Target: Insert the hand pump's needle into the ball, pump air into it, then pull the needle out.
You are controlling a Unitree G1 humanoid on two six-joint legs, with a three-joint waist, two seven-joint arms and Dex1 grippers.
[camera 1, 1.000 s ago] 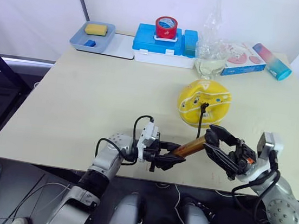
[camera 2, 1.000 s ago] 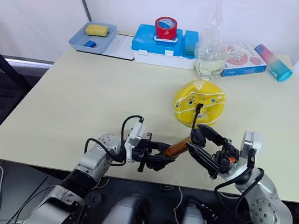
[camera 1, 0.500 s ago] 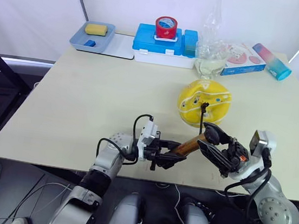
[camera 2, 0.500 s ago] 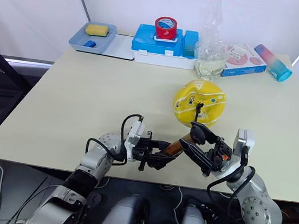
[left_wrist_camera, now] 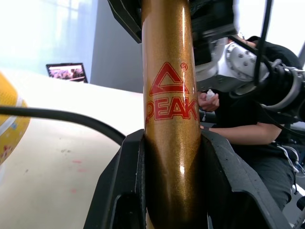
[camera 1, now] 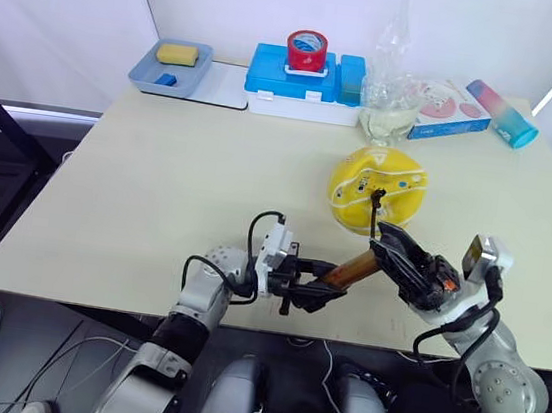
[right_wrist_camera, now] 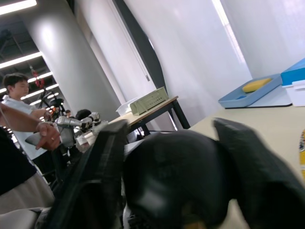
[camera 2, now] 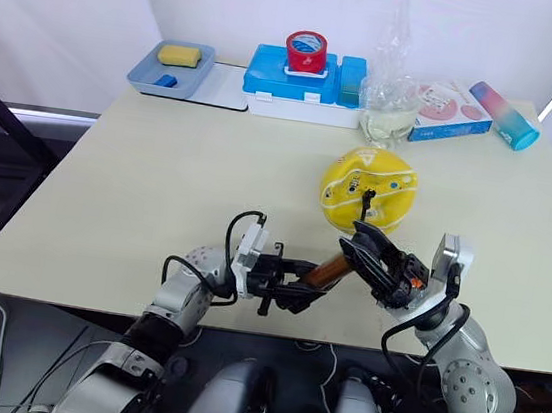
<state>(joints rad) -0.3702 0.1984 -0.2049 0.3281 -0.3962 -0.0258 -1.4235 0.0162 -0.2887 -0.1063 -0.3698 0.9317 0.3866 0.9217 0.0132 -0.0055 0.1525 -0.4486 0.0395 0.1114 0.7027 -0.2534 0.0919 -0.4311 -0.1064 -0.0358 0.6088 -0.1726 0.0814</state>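
Close to the near edge of the pale beige table point(camera 1: 158, 182), the left gripper point(camera 1: 318, 290) is clamped on the lower end of the slim gold-bronze hand pump point(camera 1: 356, 269); the left wrist view shows the barrel squeezed between both black fingers point(left_wrist_camera: 125, 191). The pump slants up toward 2 o'clock, where the right gripper point(camera 1: 399, 257) is closing around its black T-handle. From there a thin black hose point(camera 1: 373, 213) climbs toward 12 o'clock to the needle point(camera 1: 378, 192), seated in the yellow rubber ball point(camera 1: 376, 187) with white seams. Bare tabletop spreads wide at 9 and 10 o'clock. Along the far edge sit a blue tray point(camera 1: 170, 66), a blue box point(camera 1: 304, 86) and a clear plastic bag point(camera 1: 392, 85).
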